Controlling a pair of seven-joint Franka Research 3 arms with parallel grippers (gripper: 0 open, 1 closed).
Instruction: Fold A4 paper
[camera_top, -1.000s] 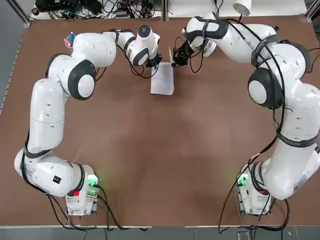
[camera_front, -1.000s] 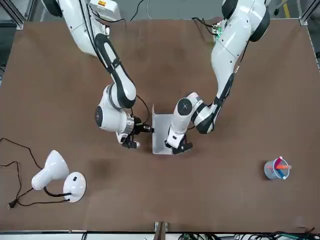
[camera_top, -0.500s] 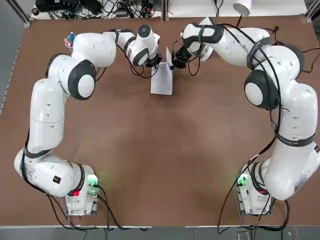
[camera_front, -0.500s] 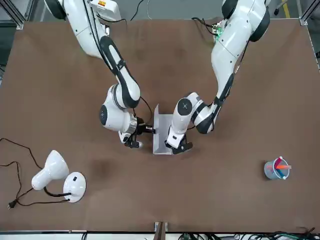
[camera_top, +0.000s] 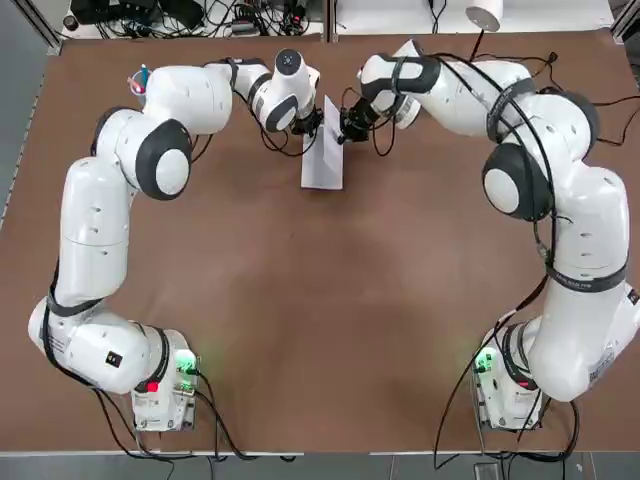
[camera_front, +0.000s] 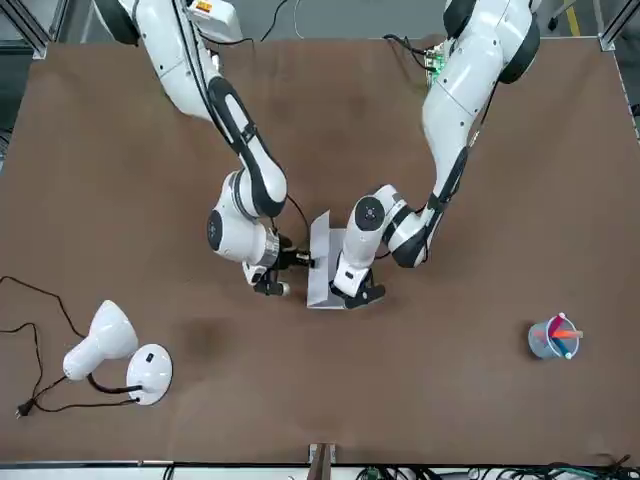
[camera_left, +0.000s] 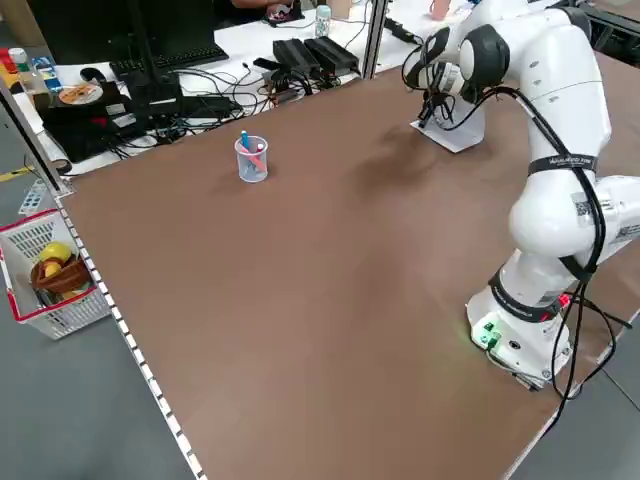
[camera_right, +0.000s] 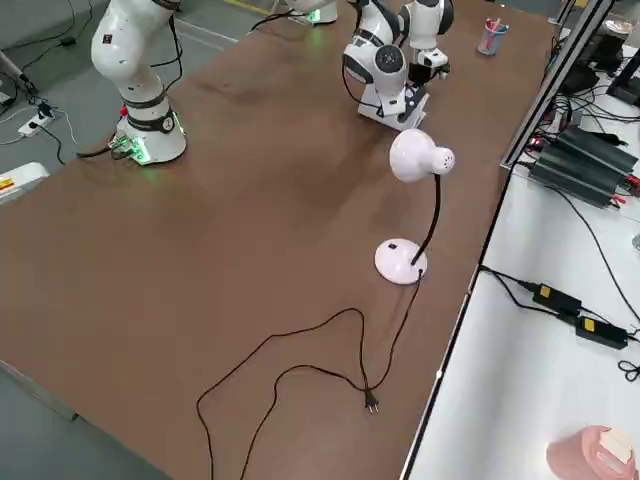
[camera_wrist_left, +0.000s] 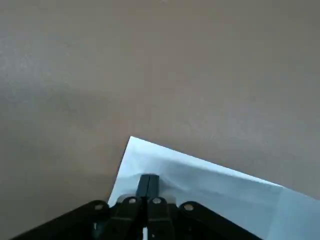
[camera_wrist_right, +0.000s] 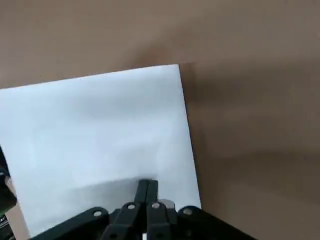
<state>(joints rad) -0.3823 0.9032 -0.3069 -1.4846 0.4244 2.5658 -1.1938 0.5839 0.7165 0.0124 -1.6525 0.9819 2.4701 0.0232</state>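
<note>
A: Where is the paper (camera_top: 324, 158)?

B: On the table (camera_top: 320, 320), far from the arm bases, between the two grippers. The half lying flat is on the left arm's side; the other half stands raised on edge, tilted over it.

A: Who holds the raised half?

B: The right gripper (camera_top: 342, 130), just beside the paper on its own side. Its fingers are clenched on the paper's free edge; its wrist view shows the sheet pinched between the closed tips. Lifting that edge lets the half swing over the flat one.

A: And the left gripper (camera_top: 309, 124)?

B: At the paper's opposite side, fingers clamped together on that edge, low by the table. I judge it anchors the sheet so it cannot slide while the other half turns.

A: So the fold?

B: About halfway, I'd say: the flap is up but not laid down.

A: Anything else near the paper?

B: No. The lamp (camera_front: 115, 350) and the cup (camera_front: 553, 337) stand well apart from it.
</note>
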